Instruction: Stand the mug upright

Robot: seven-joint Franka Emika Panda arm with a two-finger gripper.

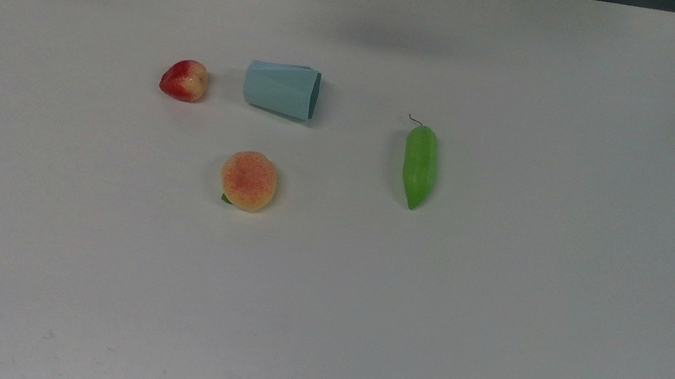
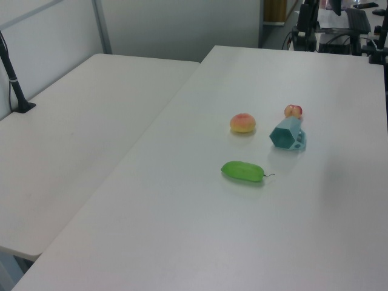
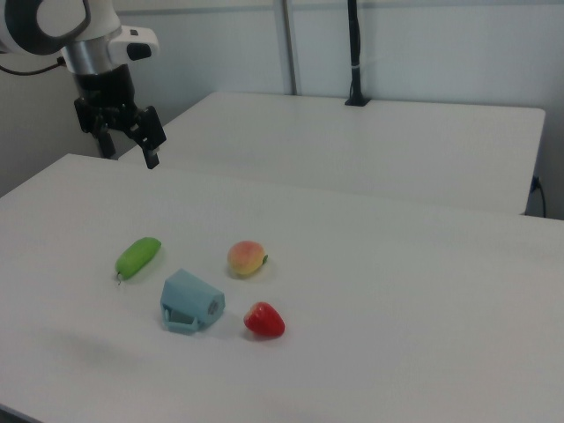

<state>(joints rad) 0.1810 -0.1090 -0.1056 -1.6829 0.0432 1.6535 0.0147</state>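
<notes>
White table (image 3: 423, 291): bare top, all items grouped in one patch, well apart from the jaws.
Strawberry (image 3: 264, 320): red w/ pale side, nearest in the right view, farthest item from the jaws; just beside the mug's base end.
Mug (image 3: 190, 302): pale blue, faceted, lying on its side – not upright. Below the jaws in the right view and well apart from them, nothing touching it. Small loop at the rim rests on the table. In the top view the mug (image 1: 281, 89) has its darker teal mouth facing the top view's right, strawberry (image 1: 185, 80) off its closed end.
Peach (image 3: 247, 259): orange-yellow, small green leaf; near the mug, not touching, on its far side in the right view.
Green pod (image 3: 138, 256): long, thin stem; closest item to the jaws, beside the mug's mouth end w/ a gap.
Gripper (image 3: 130, 145): black fingers, jaws spread apart, holding nothing – raised above the table's far edge in the right view.
</notes>
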